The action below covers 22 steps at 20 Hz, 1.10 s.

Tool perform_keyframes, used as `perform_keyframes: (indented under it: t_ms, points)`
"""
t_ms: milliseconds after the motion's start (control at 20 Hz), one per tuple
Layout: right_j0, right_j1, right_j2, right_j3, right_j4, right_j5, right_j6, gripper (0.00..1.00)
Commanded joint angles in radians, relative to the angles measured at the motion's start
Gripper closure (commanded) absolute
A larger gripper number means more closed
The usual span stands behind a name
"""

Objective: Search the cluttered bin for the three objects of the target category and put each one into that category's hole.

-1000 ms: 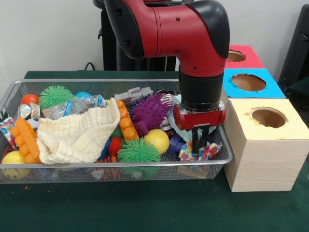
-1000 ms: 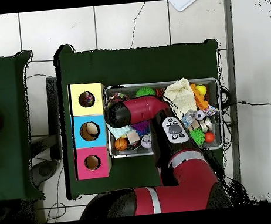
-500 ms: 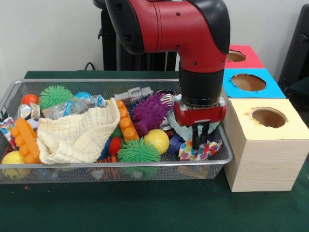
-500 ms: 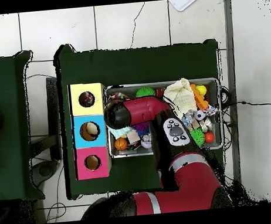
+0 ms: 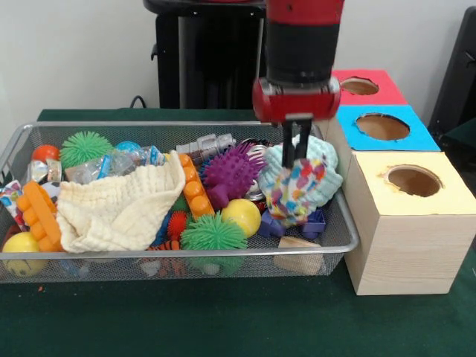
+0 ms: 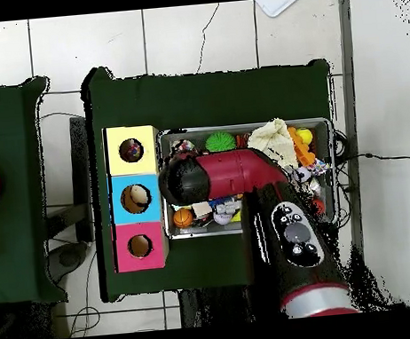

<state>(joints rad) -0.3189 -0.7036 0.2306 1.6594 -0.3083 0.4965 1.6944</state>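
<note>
Red and black arm (image 5: 301, 37) comes down over the right end of the wire bin (image 5: 15, 145), and in the overhead view it (image 6: 245, 177) covers most of the bin's middle. Green table cover (image 5: 223, 320) lies under everything. Beside the bin's right end stand three boxes in a row, each w/ a round hole on top: yellow box (image 5: 416, 223) nearest the camera in the front view, blue box (image 5: 405, 137) behind it, red box (image 5: 383, 89) at the far end. In the overhead view sth sits inside the yellow and blue boxes' holes, too small to name. Cream cloth (image 5: 123, 208) is draped over the clutter left of centre. Gripper (image 5: 297, 156) has its fingers pressed together on a multicoloured patterned cloth (image 5: 297, 190), which hangs from them above the bin's right end, its lower edge just over a blue piece (image 5: 316, 223). Right behind the hanging cloth is a pale teal cloth (image 5: 323, 167); can't tell if they touch. Purple spiky ball (image 5: 230, 175) sits near centre, green spiky ball (image 5: 212, 234) in front of it, another green spiky ball (image 5: 82, 147) at the far left. Orange block strip (image 5: 41, 216) lies at the left end, a second orange strip (image 5: 195, 190) along the cream cloth's right edge. Yellow ball (image 5: 242, 216) rests betw. the purple ball and the near rim; a smaller orange ball (image 5: 44, 153) is in the far left corner.
</note>
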Motion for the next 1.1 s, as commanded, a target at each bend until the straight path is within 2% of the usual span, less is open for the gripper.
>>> perform_keyframes:
  t_ms: [50, 600, 900, 1100]
  points:
    - [-0.038, -0.162, 0.086, 0.094, 0.068, 0.213, -0.050, 1.00]
    - [-0.020, -0.263, 0.088, 0.067, 0.124, 0.338, -0.043, 1.00]
    - [0.021, -0.295, 0.091, 0.076, 0.193, 0.385, 0.013, 1.00]
    - [0.073, -0.306, 0.075, 0.022, 0.204, 0.405, 0.054, 1.00]
